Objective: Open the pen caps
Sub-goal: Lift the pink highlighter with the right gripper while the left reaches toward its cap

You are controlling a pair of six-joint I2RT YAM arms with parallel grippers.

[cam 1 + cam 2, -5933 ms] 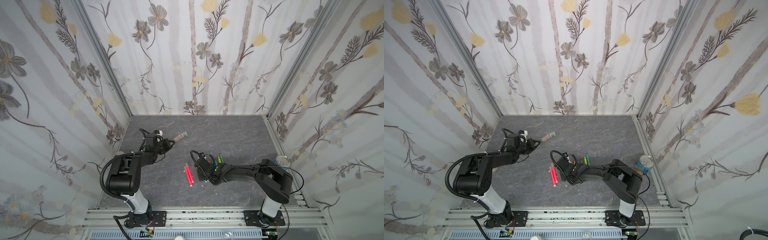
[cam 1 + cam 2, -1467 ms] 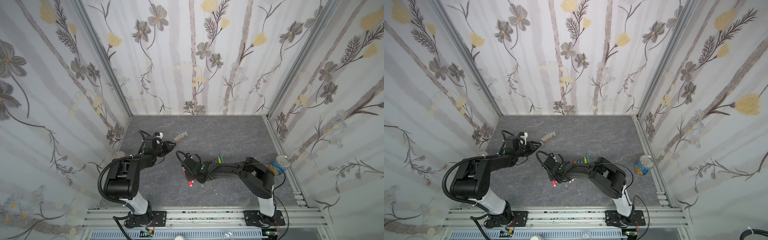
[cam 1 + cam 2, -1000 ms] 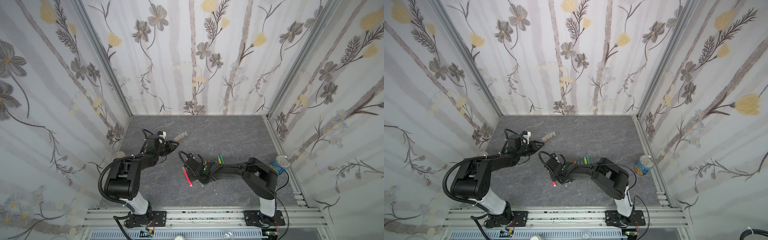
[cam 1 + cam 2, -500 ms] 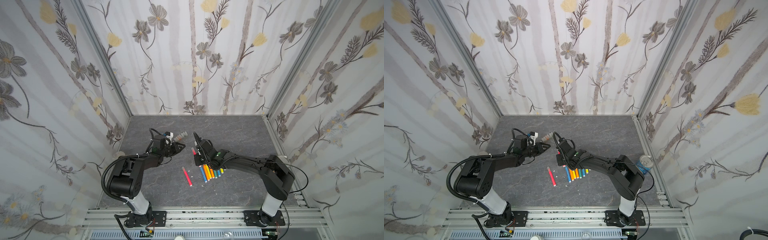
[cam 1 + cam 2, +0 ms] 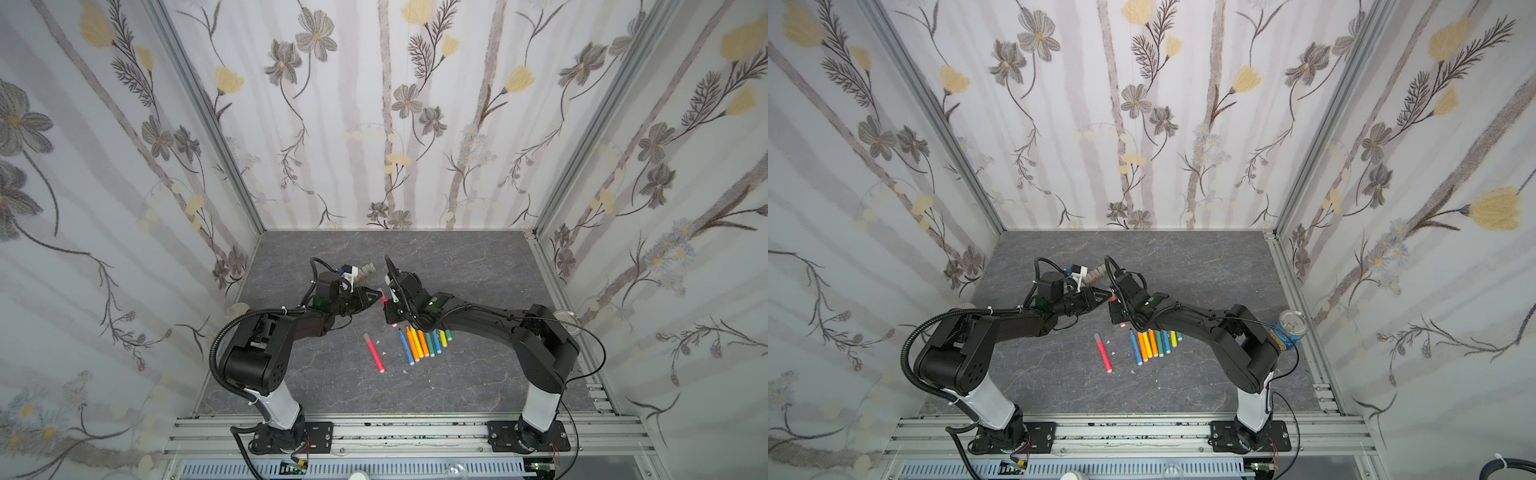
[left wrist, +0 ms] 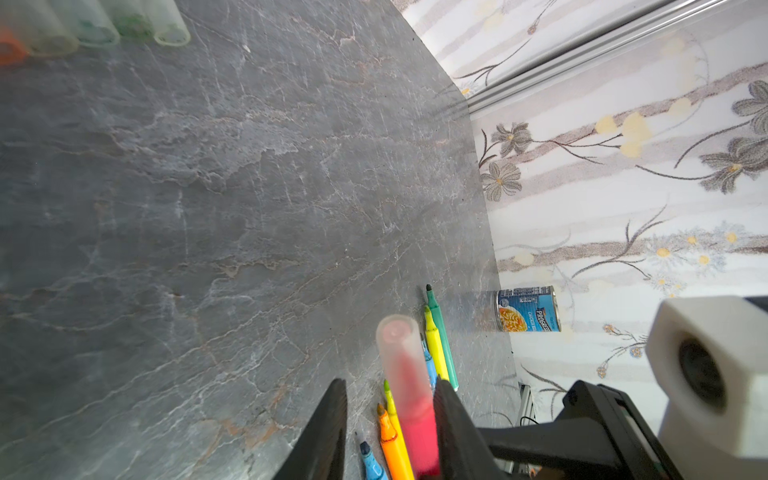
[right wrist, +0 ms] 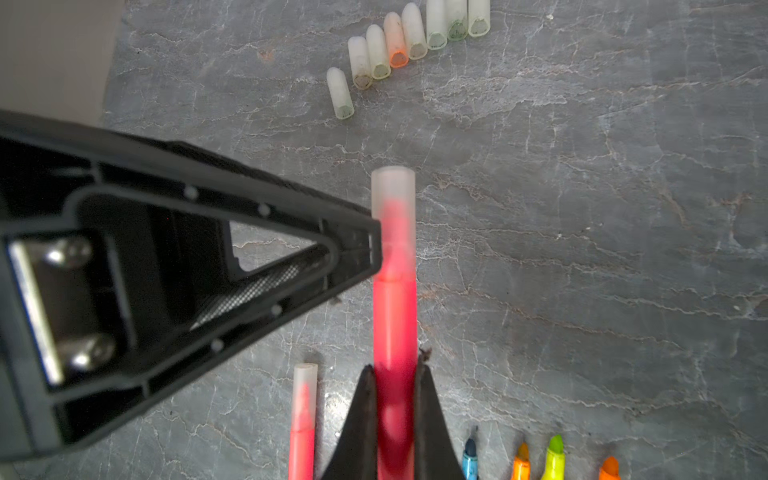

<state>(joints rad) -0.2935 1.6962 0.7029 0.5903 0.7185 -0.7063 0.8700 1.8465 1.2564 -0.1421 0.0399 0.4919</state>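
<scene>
Holding the red pen (image 7: 395, 316) by its barrel above the table, the right gripper (image 7: 395, 374) is pressed tight on it. The cap (image 7: 393, 208) is not yet off, and it stands between the spread fingers of the left gripper (image 6: 390, 384), close to one finger only. If these jaws close off-centre, they may push the pen sideways or slip on the smooth cap. The removed caps (image 7: 399, 41) lie in a row on the grey, stone-like table (image 5: 457, 266). Flowered walls (image 5: 374, 124) enclose the room.
</scene>
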